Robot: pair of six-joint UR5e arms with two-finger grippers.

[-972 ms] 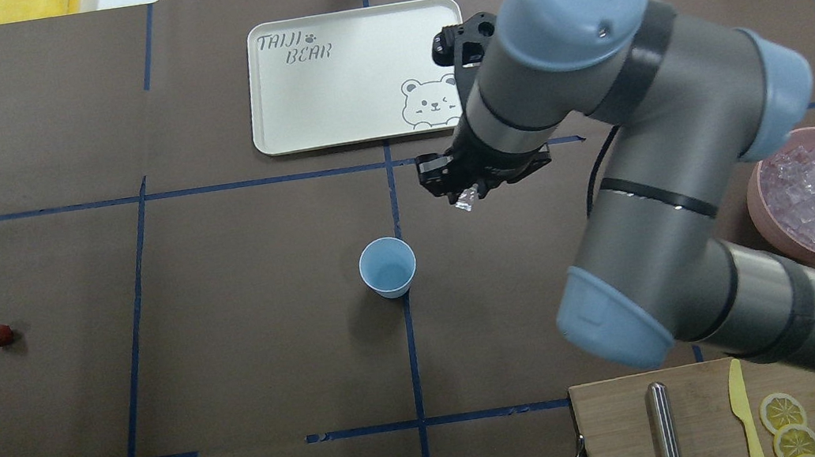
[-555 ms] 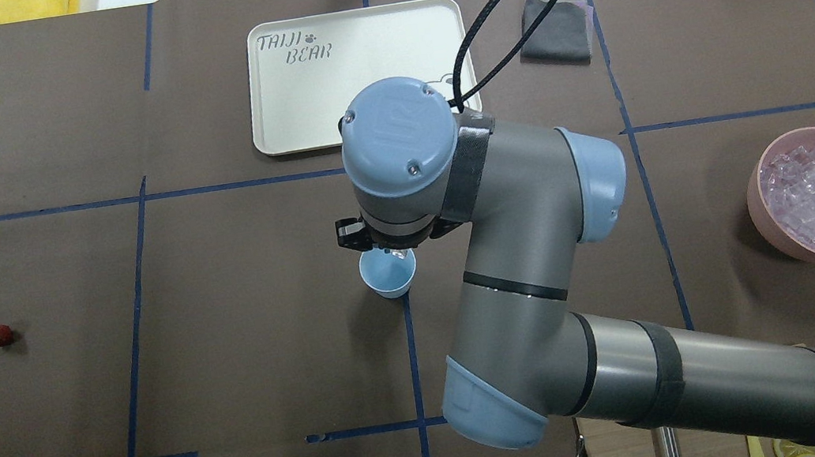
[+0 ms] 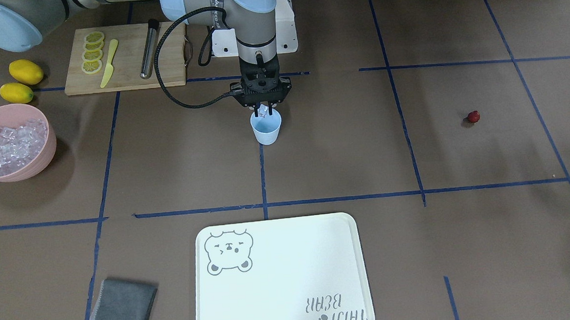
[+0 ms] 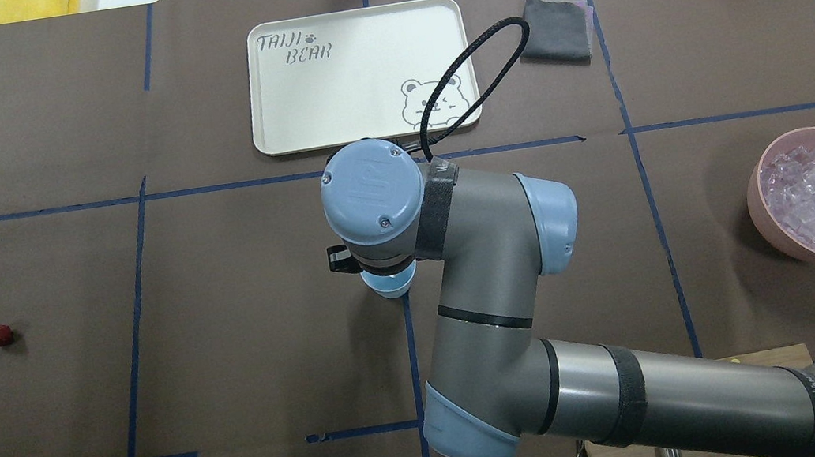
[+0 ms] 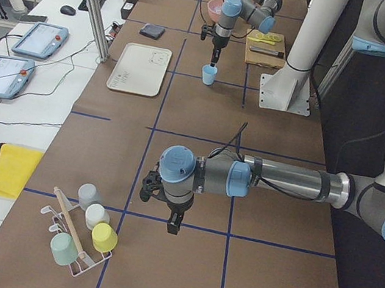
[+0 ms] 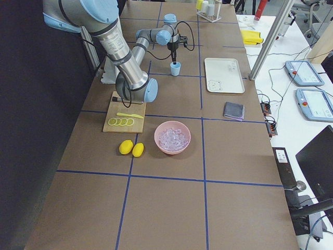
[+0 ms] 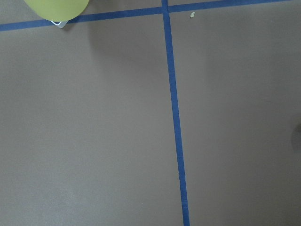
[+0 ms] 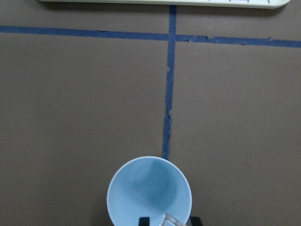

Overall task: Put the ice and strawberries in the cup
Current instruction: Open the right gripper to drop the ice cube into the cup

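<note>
- Brown paper surface (image 3: 362, 151) crossed with blue tape lines sets the scene, the robot's right hand (image 3: 262, 113) poised directly above a small pale blue plastic cup (image 3: 266, 130) near the centre
- Pinched between that hand's narrowed fingers is one clear, glassy ice cube (image 3: 263, 112), hanging about level with the cup's rim; the right wrist view shows the cup's inside bare, with no ice in it
- Step in hand, by the look of it: delivering a first cube, the release not yet made
- Next move calls for little more than parting the fingers; the cube appears to sit over the mouth but close to the rim on the robot's side, so a slight shift toward the middle first would seem prudent
- Further supply waits in a heap of ice (image 3: 6, 145) inside a large pink bowl (image 3: 41, 160), well apart at the robot's right end
- One tiny dark red strawberry (image 3: 473, 116) lies alone on the paper, well apart from the cup on the robot's left, and has yet to be fetched
- Left hand (image 5: 173, 224) shows only in the side view, hovering low over bare paper far from the cup; whether it is open or closed cannot be told
</note>
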